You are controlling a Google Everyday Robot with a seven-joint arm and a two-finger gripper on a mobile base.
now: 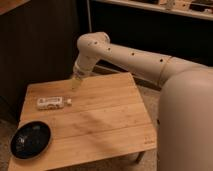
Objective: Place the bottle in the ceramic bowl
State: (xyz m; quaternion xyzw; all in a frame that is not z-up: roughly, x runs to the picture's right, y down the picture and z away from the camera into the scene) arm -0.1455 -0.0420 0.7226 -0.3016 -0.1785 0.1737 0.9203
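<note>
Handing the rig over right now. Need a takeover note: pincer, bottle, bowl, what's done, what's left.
Pincer: open, empty, pointing down over the back of the table, beyond the bottle's cap end, not touching it.
Bottle: lying on its side on the table's left part in the picture.
Bowl: near left corner, nothing in it.
Done: nothing yet.
Left: grip bottle, carry it to bowl, release.

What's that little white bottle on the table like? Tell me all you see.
The bottle is small, whitish and plastic-looking, with a pale printed label and a small white cap at its right end. It lies on its side on the wooden table, left rear, touching only the tabletop. The robot's open tool hovers behind it, apart from it.
</note>
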